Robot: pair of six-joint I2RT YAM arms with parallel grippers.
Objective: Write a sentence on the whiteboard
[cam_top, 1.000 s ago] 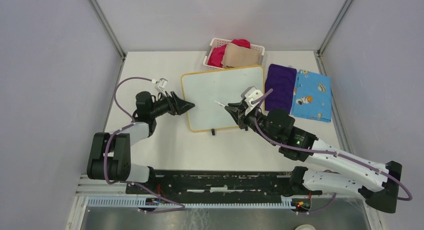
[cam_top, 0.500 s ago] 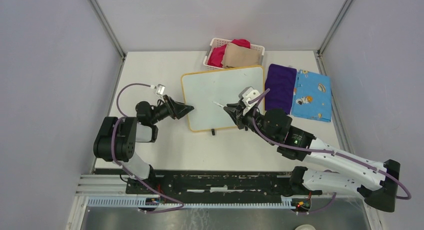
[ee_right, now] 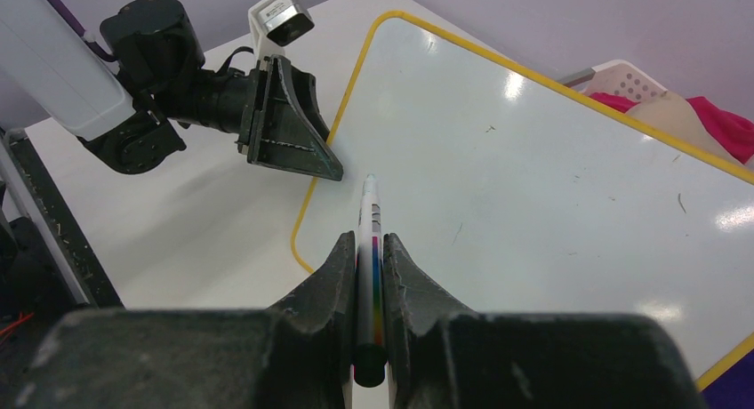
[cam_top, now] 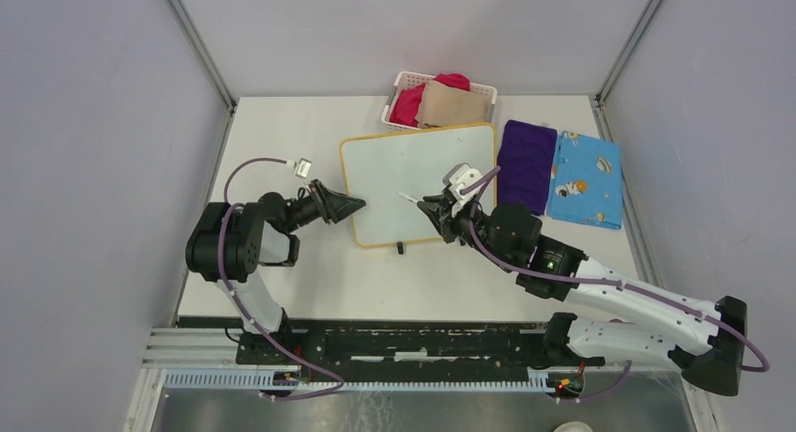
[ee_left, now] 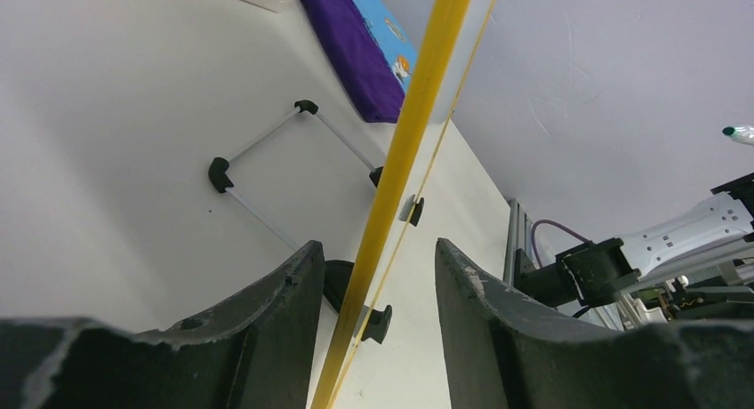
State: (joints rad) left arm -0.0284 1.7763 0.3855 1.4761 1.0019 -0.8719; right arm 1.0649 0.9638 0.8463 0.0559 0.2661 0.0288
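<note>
The whiteboard (cam_top: 418, 169) stands propped on a stand mid-table, white with a yellow-orange frame. Its face is blank; no sentence shows on it. My left gripper (cam_top: 357, 203) is at the board's left edge. In the left wrist view it (ee_left: 378, 249) is open, with the yellow frame (ee_left: 418, 124) passing between the jaws, closer to the left finger. My right gripper (cam_top: 430, 207) is shut on a white marker (cam_top: 410, 196) over the board's lower middle. In the right wrist view the gripper (ee_right: 371, 244) holds the marker (ee_right: 369, 213) pointing at the board (ee_right: 551, 160); the tip does not touch it.
A white slotted basket (cam_top: 404, 80) with red and tan cloths stands behind the board. A purple cloth (cam_top: 526, 160) and a blue patterned cloth (cam_top: 584, 178) lie to the board's right. A black foot (cam_top: 400, 248) sticks out at the board's near edge.
My left arm has swung its elbow forward and its wrist has turned, while its fingertips stay at the board's left edge. My right gripper with the marker has crept slightly left.
</note>
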